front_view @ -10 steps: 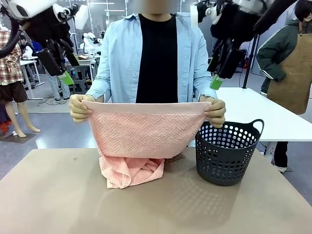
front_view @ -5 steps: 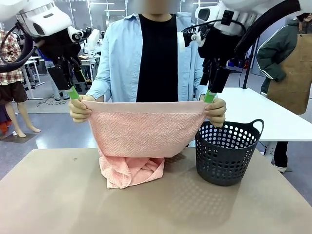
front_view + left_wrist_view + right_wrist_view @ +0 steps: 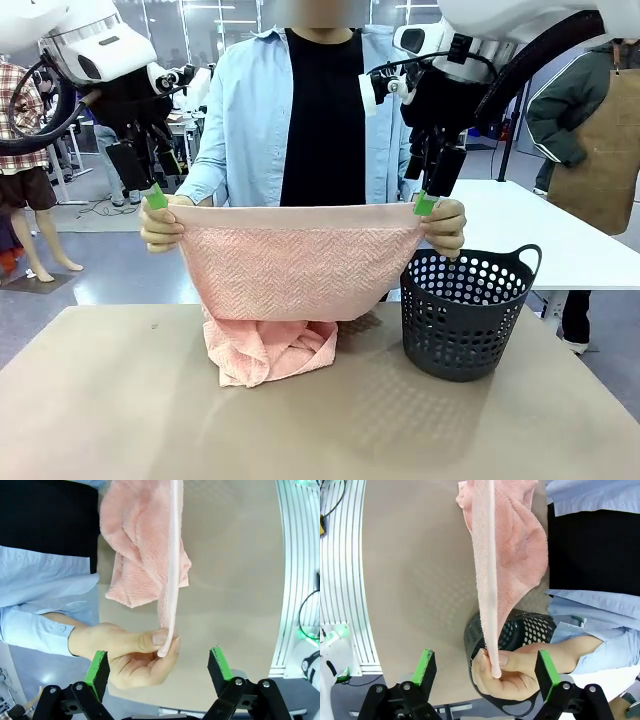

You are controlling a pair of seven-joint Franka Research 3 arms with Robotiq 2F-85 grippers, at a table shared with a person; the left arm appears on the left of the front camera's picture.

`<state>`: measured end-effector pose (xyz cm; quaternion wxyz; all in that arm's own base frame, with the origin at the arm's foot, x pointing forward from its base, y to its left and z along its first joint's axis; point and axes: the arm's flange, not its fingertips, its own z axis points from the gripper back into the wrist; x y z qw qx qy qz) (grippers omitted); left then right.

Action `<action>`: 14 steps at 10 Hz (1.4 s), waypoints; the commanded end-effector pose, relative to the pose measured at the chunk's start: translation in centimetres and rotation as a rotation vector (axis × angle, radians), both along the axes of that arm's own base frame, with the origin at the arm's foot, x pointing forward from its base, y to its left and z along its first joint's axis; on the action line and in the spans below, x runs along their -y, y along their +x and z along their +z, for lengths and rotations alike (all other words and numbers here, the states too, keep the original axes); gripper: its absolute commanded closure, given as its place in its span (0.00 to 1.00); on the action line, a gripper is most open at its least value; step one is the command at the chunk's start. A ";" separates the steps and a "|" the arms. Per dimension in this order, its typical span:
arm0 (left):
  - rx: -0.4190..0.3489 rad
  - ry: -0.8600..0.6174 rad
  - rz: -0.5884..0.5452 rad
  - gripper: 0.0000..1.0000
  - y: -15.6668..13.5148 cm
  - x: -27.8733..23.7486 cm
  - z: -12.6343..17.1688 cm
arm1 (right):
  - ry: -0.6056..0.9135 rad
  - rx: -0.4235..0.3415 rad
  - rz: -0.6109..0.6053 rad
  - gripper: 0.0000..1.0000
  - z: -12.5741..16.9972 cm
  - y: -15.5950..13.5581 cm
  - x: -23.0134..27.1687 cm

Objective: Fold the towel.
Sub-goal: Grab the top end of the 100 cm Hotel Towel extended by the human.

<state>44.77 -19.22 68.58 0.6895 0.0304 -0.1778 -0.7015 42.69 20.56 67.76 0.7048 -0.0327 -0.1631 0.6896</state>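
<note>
Over the far half of the tan table point(image 3: 120, 400), the light salmon-pink terry towel point(image 3: 295, 265) hangs taut between a person's hands point(image 3: 160, 222), partly hiding its own bunched lower end on the tabletop. The left gripper point(image 3: 158, 664) and the right gripper point(image 3: 486, 666) gape wide and hold nothing, each with its pads on either side of a pinched top corner. A dark grey perforated plastic basket point(image 3: 465, 310) stands just beside the towel's edge. Open tabletop lies nearer the camera.

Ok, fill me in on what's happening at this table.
A person holds a pink towel stretched out by its top corners. Its lower part lies bunched on the table beside a dark basket. The left pincer and the right pincer hang open right over those corners, not gripping the towel.
</note>
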 end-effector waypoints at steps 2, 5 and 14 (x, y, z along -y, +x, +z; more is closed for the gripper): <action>0.000 0.000 0.000 0.00 0.0 0.0 0.0 | 0.000 0.000 0.000 0.00 0.0 0.0 0.0; -0.069 0.037 -0.038 0.00 0.5 3.9 -0.6 | -0.009 -0.014 0.043 0.00 -0.1 1.5 -2.1; -0.168 0.036 -0.005 0.66 1.7 6.2 -4.0 | -0.039 -0.104 0.069 0.12 -3.7 4.1 -4.5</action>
